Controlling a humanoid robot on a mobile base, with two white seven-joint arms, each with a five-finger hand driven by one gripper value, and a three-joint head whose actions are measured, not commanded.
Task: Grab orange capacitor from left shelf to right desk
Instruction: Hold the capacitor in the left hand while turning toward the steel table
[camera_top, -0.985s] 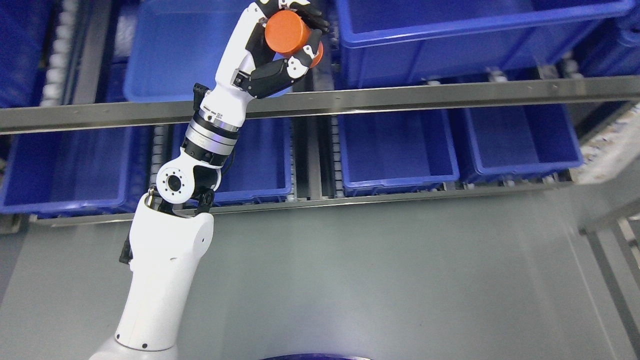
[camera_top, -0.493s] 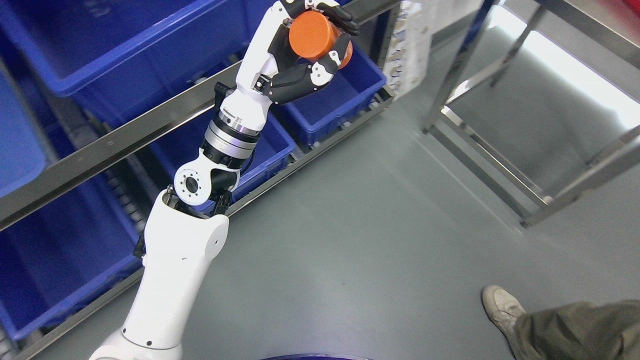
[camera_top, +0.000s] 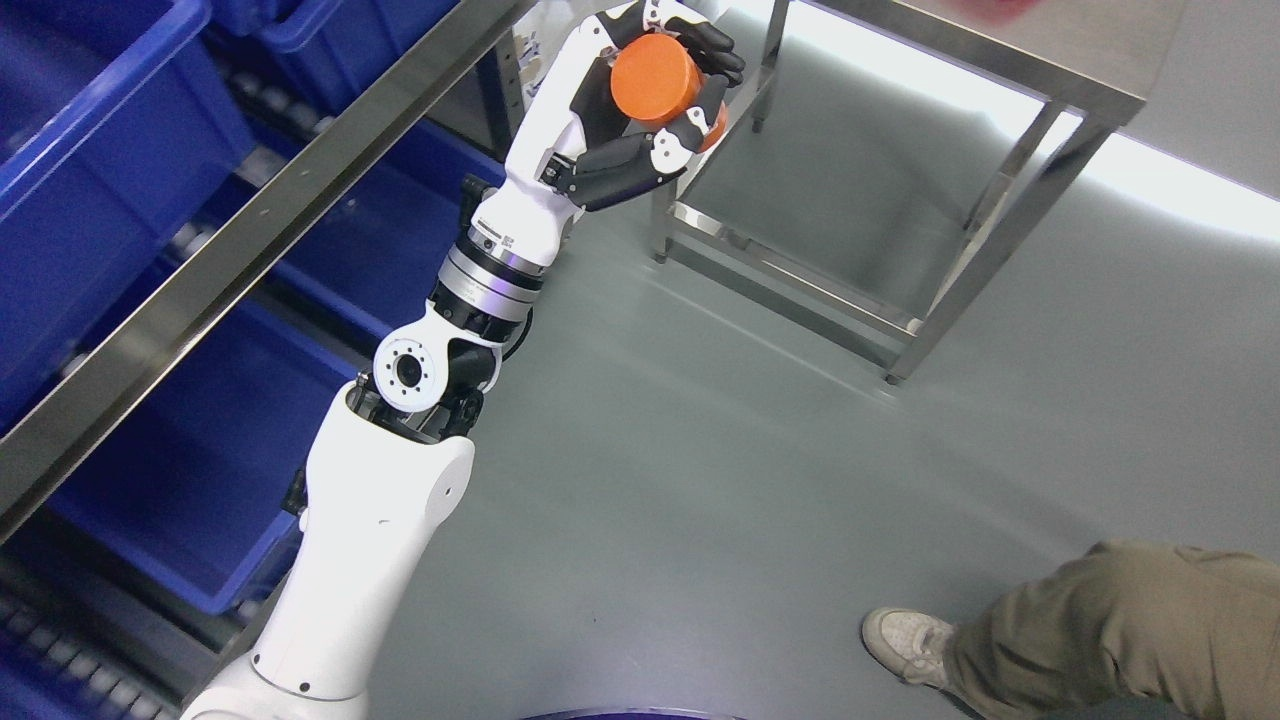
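Observation:
An orange cylindrical capacitor (camera_top: 656, 81) sits high in the picture, held up in the air by my left hand (camera_top: 668, 100), which is shut on it with black fingers (camera_top: 625, 168) wrapped around its side. The white left arm (camera_top: 370, 540) rises from the bottom left. The hand hangs over the grey floor, between the shelf rail and the steel desk (camera_top: 1040, 90) at the upper right. The right arm does not show.
The shelf with blue bins (camera_top: 90, 170) and a steel rail (camera_top: 250, 250) fills the left. The desk's legs and crossbars (camera_top: 790, 280) stand on the grey floor. A person's leg and shoe (camera_top: 905, 640) are at the bottom right.
The whole picture has swung to the right: the shelf has slid off left, the desk has come into view. The capacitor stays held in the left hand.

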